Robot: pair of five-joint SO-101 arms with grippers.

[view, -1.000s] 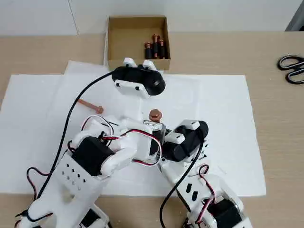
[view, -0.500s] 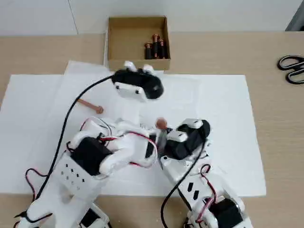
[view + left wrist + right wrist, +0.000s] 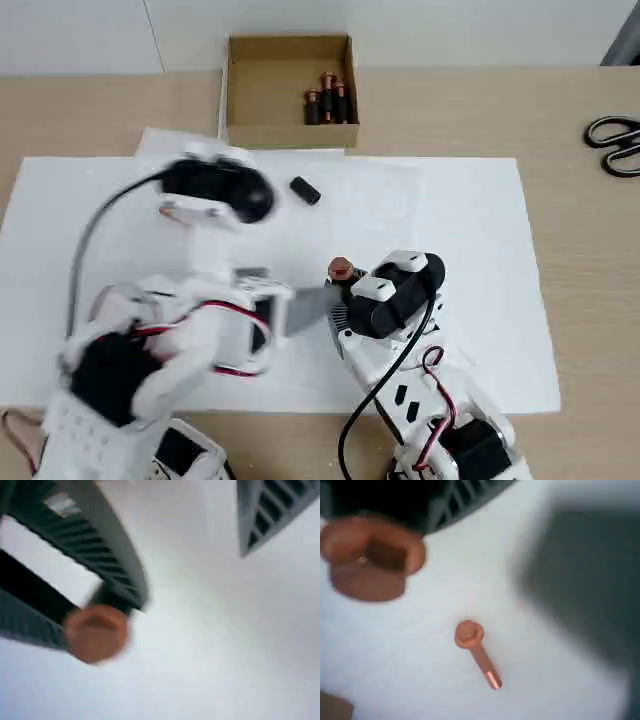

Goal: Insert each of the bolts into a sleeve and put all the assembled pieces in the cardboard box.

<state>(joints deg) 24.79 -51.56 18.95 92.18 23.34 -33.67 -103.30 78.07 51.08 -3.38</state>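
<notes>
My right gripper [image 3: 341,276] is shut on a copper bolt [image 3: 340,267] that stands head up near the middle of the white paper; its head looms close in the right wrist view [image 3: 370,565]. My left gripper [image 3: 318,300] is open, its grey fingers [image 3: 270,515] spread apart, with that bolt head [image 3: 95,632] just beside one finger. A black sleeve [image 3: 305,190] lies loose on the paper in front of the cardboard box [image 3: 260,95]. The box holds several assembled pieces [image 3: 328,100]. Another bolt [image 3: 477,652] lies flat on the paper.
White paper [image 3: 470,250] covers most of the wooden table. Scissors [image 3: 615,145] lie at the far right edge. The left arm's black motor housing [image 3: 215,190] hangs over the paper's left part.
The left arm has swung left and pulled back from the held bolt, uncovering the black sleeve near the box. The right gripper keeps the bolt, shifted slightly toward me.
</notes>
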